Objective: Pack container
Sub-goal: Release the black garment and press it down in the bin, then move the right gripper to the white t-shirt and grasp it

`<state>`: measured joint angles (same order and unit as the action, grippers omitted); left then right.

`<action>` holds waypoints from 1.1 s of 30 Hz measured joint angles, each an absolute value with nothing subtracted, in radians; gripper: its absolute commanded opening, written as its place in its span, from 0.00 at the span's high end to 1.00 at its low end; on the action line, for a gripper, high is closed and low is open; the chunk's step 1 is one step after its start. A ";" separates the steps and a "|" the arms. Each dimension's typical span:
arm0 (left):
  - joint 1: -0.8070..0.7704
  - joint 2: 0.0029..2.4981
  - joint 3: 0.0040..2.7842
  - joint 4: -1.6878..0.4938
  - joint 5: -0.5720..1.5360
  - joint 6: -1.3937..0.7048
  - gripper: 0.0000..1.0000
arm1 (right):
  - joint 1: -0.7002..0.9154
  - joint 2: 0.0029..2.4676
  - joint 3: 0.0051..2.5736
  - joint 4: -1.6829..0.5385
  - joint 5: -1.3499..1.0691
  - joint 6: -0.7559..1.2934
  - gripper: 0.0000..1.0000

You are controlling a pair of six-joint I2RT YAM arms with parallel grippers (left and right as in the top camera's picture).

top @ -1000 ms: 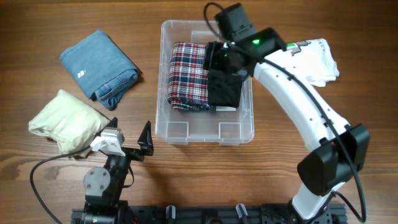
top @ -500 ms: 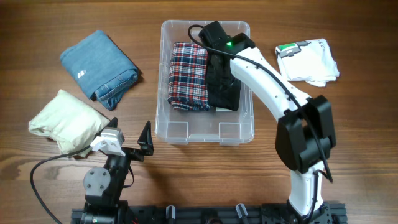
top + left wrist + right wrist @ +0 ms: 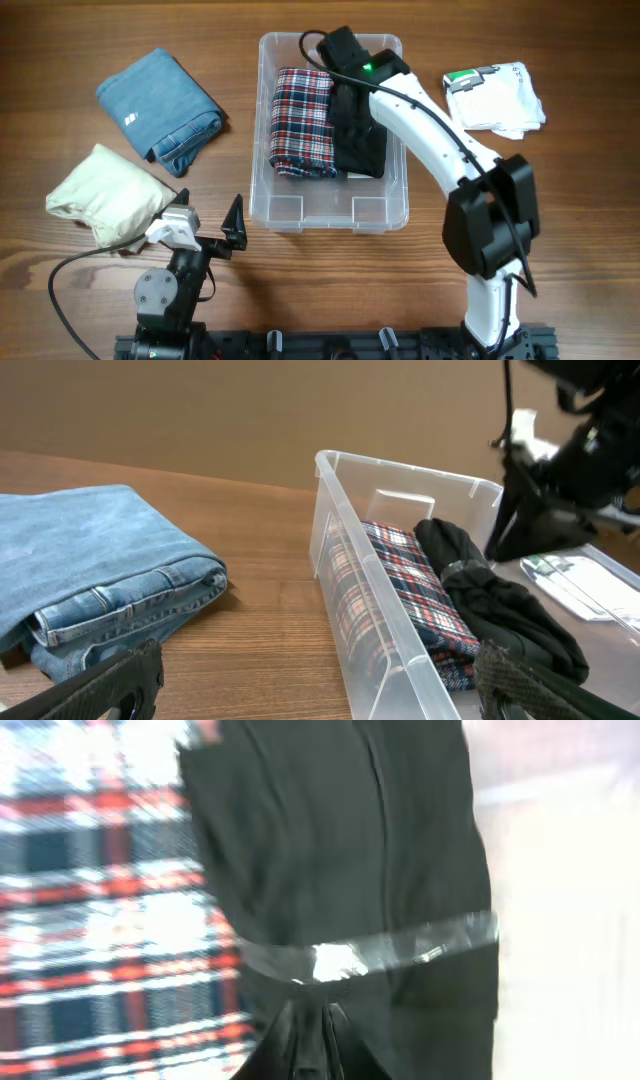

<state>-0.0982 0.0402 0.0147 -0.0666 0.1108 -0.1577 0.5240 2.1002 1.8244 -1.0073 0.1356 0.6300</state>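
Observation:
The clear container (image 3: 300, 211) stands at the middle of the table, holding a folded plaid garment (image 3: 305, 120) on its left and a black garment (image 3: 362, 140) on its right. My right gripper (image 3: 348, 82) reaches into the far end of the container, just over the black garment (image 3: 340, 850). Its fingers (image 3: 318, 1025) are shut together, with nothing visible between them. My left gripper (image 3: 208, 226) rests open near the front edge, left of the container (image 3: 400, 600), holding nothing.
Folded blue jeans (image 3: 160, 108) and a cream garment (image 3: 110, 195) lie left of the container. A white folded garment with a green tag (image 3: 497, 97) lies to its right. The right arm arches over the container's right side.
My right gripper has closed and moved down toward the black garment, with its arm swinging in nearer the container. The left arm has not moved.

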 measured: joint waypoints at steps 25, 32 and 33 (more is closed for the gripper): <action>-0.098 0.040 0.015 -0.067 0.111 -0.158 0.00 | 0.529 2.231 1.869 -0.799 0.163 0.588 0.84; -0.098 0.040 0.015 -0.067 0.111 -0.158 0.00 | 0.503 2.038 1.987 -0.955 0.253 0.533 0.33; -0.098 0.040 0.015 -0.067 0.111 -0.158 0.00 | 0.489 1.971 1.995 -0.975 0.266 0.528 0.28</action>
<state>-0.0982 0.0402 0.0147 -0.0666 0.1108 -0.1577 0.4892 1.9713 1.9945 -0.9752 0.2661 0.5282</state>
